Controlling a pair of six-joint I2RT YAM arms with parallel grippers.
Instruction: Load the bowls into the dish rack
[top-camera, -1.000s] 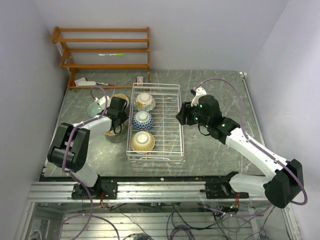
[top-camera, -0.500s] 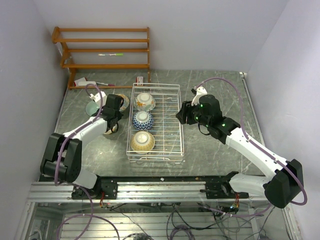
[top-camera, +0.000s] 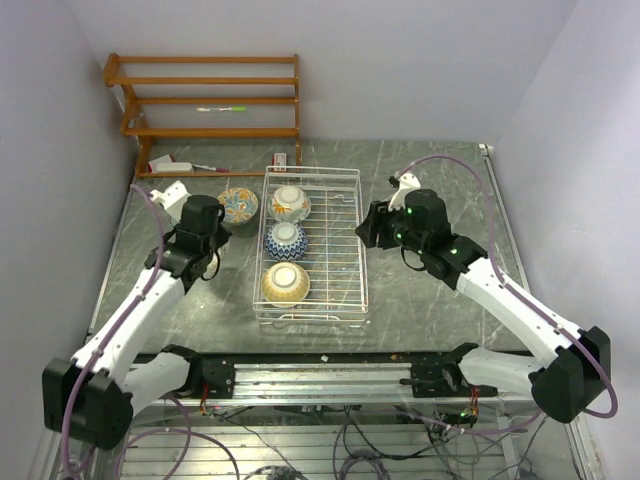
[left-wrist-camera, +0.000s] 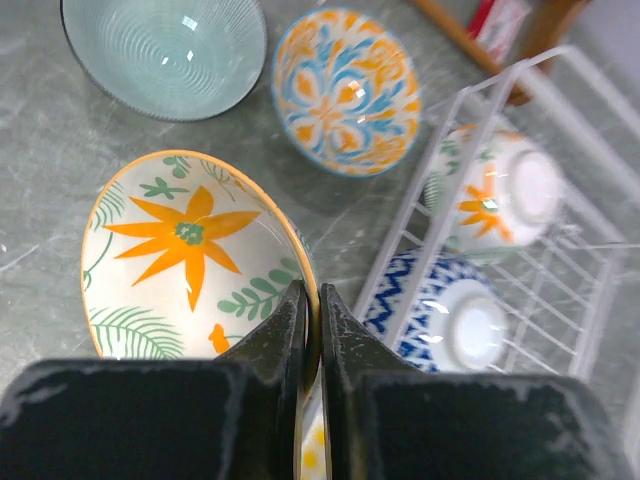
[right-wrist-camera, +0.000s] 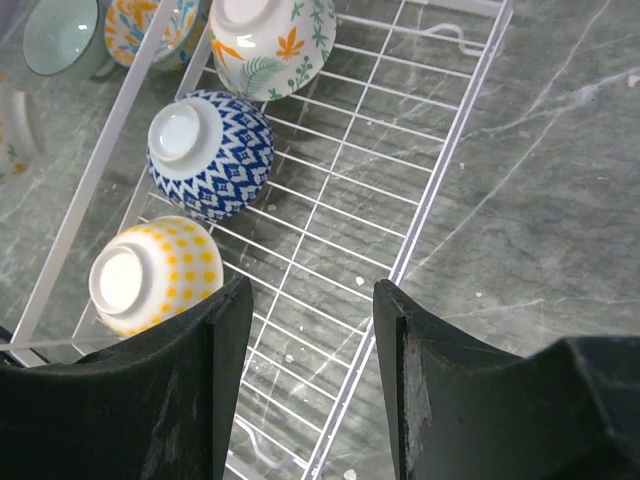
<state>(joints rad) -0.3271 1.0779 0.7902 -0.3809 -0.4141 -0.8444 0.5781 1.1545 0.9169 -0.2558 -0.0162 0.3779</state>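
Clamps the left pincer (left-wrist-camera: 312, 300) on the rim of the flower bowl (left-wrist-camera: 190, 250) — edge grip, probably for tipping into the dish rack (left-wrist-camera: 575, 245) at three o'clock. Holds the right pincer (right-wrist-camera: 308, 300) apart, empty.

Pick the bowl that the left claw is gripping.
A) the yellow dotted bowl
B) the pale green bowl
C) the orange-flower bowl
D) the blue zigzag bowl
C: in the left wrist view the left claw is shut on the rim of the orange-flower bowl.
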